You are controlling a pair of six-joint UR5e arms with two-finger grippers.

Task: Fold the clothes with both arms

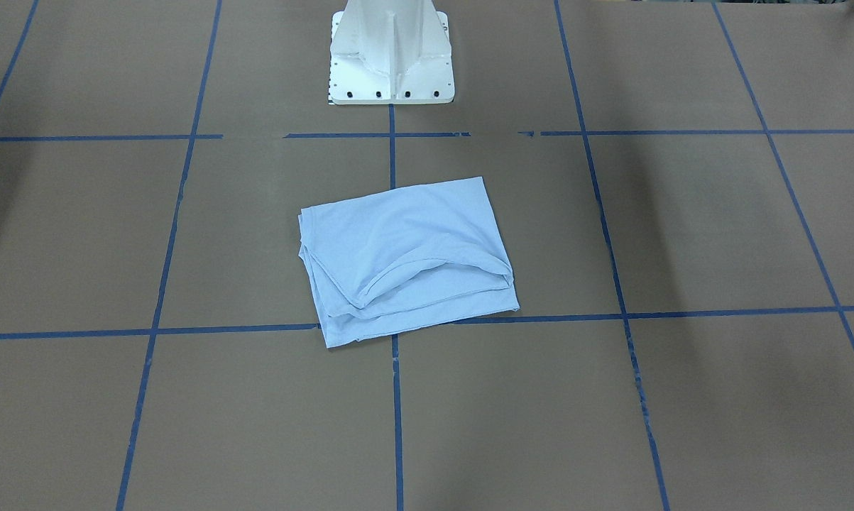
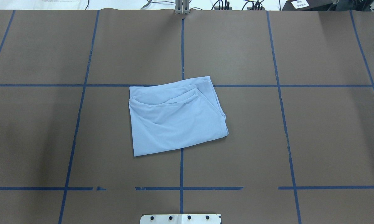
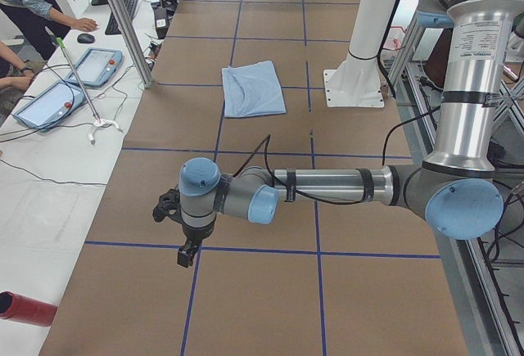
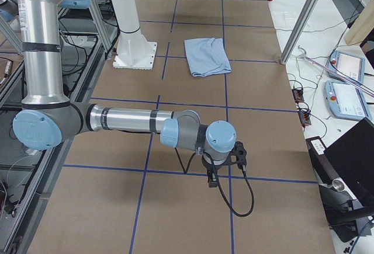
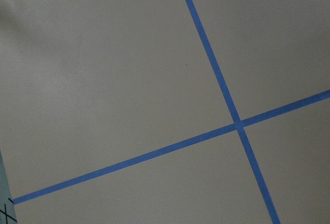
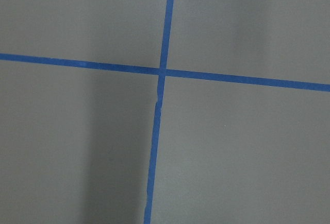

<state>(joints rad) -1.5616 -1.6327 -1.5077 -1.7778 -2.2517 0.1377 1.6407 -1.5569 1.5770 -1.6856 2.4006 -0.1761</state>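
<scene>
T-shirt: the light blue T-shirt (image 2: 174, 118) lies flat on the desk (image 2: 298, 140), folded into a rough rectangle of several layers, with curved edges stacked along the side away from the robot. It covers a crossing of the blue tape lines (image 2: 181, 168) and sits well apart from both pairs of fingers, roughly midway between them along the desk.
Pedestal: the white pedestal (image 1: 391, 64) stands just behind the T-shirt on the robot's side, also far from either pair of fingers.
Left arm: the left arm (image 3: 327, 184) reaches out level over the desk's end on the robot's left, with its wrist turned down.
Left fingers: the left fingers (image 3: 187, 254) point down, well above the brown surface near a tape line and hold nothing that shows. They appear in the side view only, so I cannot tell whether they are apart or together.
Right arm: the right arm (image 4: 123, 119) mirrors this over the opposite end of the desk.
Right fingers: the right fingers (image 4: 211, 180) hang high over the surface beside a tape line. I cannot tell their spread here either.
Wrist views: each shows only bare brown desk and one tape crossing (image 5: 238, 125) below the fingers.
Side bench: beyond the left fingers, two tablets (image 3: 49, 102) lie on a white bench, where a person's hand (image 3: 83, 24) rests by a keyboard.
</scene>
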